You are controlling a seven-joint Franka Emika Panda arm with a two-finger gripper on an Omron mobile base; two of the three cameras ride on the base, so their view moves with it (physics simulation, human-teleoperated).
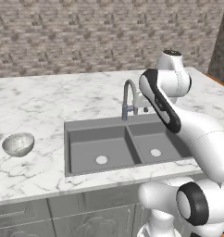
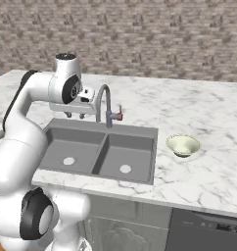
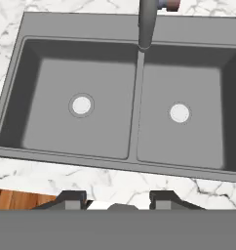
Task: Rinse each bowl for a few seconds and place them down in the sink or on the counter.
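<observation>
Spanning counter [image 1: 49,99] sideways, sink [image 1: 86,127]; faucet [image 1: 128,97] spout frontward.

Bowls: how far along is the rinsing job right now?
Nothing looks done yet. The grey stone bowl sits on the counter left of the sink, the cream-green bowl on its right; both basins hold nothing. In hand: nothing; the gripper hovers above the sink with fingers apart. Left: pick up, rinse and set down each bowl.
</observation>
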